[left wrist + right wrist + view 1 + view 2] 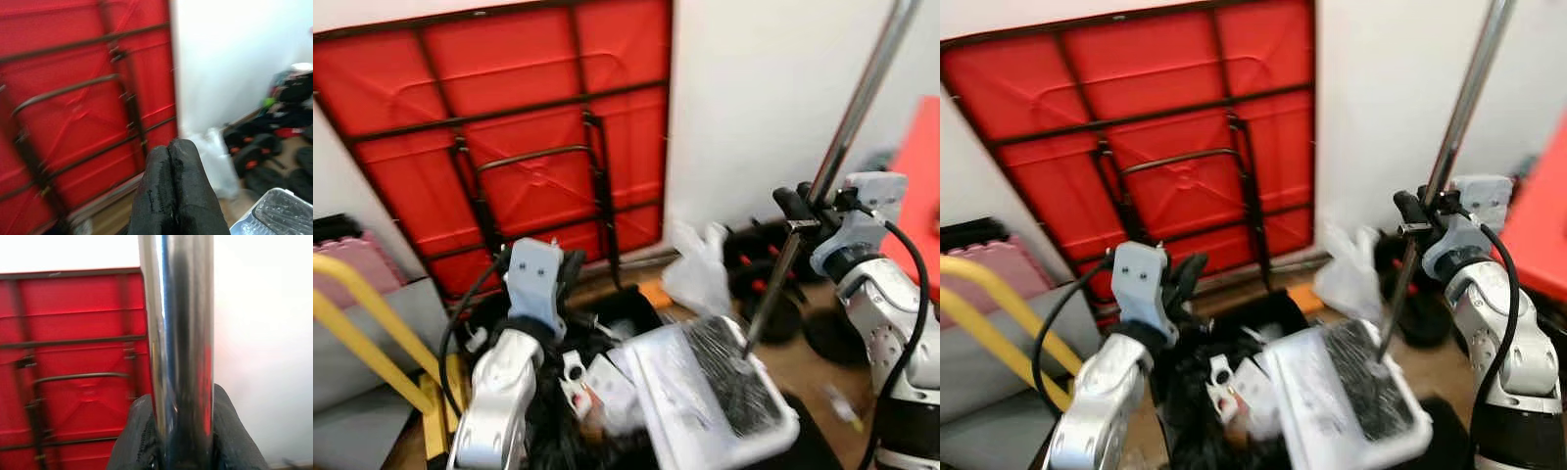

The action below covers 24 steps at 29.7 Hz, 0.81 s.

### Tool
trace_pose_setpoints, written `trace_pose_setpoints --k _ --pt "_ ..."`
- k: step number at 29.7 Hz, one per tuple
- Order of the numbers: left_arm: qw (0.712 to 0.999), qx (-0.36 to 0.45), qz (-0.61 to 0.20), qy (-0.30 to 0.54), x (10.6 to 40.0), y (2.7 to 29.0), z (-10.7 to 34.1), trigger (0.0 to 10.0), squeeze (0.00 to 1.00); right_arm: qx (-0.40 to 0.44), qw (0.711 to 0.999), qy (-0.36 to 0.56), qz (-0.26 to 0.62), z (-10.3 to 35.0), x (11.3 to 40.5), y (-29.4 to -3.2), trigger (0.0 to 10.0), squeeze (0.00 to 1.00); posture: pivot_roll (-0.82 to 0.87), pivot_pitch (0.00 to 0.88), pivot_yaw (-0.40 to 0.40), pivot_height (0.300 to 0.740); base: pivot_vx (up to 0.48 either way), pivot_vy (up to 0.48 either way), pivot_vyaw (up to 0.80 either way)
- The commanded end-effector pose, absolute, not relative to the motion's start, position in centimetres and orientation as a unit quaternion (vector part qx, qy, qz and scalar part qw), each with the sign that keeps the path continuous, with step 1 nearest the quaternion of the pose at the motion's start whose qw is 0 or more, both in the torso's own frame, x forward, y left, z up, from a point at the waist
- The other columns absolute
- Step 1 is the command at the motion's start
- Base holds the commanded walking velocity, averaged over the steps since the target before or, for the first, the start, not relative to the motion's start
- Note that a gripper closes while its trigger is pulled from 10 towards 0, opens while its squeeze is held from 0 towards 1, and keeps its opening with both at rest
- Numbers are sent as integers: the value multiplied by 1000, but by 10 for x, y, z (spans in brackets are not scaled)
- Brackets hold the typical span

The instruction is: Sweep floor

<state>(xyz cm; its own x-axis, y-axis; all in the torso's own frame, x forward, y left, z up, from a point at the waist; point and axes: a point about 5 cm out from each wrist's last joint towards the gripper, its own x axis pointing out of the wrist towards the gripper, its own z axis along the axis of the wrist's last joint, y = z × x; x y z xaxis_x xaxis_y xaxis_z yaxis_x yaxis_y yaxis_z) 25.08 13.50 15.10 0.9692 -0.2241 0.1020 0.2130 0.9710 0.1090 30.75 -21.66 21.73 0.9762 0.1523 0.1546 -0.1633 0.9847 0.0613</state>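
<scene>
A long silver pole [857, 108] slants down from the upper right to a white dustpan-like head [690, 401] with a black panel under crinkled clear film in it. My right gripper [803, 211] is shut on this pole at mid height; in the right wrist view the pole [178, 333] runs up between the black fingers [137, 440]. My left gripper [570, 269] is raised over a black bin [622, 308] holding white scraps [587, 377]. Its fingers [161, 191] are pressed together with nothing between them.
A red folded table [509, 127] leans on the white wall. A white plastic bag [700, 269] and black weights [773, 289] lie by the wall. A yellow frame [362, 323] and pink mat [352, 259] stand left. A red surface [920, 166] is on the right.
</scene>
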Motion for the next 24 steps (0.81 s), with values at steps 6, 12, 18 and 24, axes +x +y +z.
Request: trace_pose_setpoints --k 6,12,18,24 --pt "993 41 -99 -52 237 136 156 10000 0 41 993 -101 52 229 314 -228 10000 0 -94 75 -19 740 97 0 265" --pt "993 40 -106 -40 228 135 156 10000 0 22 994 -97 44 230 319 -232 10000 0 -78 111 -15 740 0 0 0" --pt "991 37 -124 -21 213 133 157 10000 0 -5 995 -99 31 232 328 -233 10000 0 -51 158 -7 740 0 0 0" --pt "984 0 -181 1 196 119 159 10000 0 -45 993 -112 14 238 340 -237 10000 0 -31 202 8 740 0 0 0"
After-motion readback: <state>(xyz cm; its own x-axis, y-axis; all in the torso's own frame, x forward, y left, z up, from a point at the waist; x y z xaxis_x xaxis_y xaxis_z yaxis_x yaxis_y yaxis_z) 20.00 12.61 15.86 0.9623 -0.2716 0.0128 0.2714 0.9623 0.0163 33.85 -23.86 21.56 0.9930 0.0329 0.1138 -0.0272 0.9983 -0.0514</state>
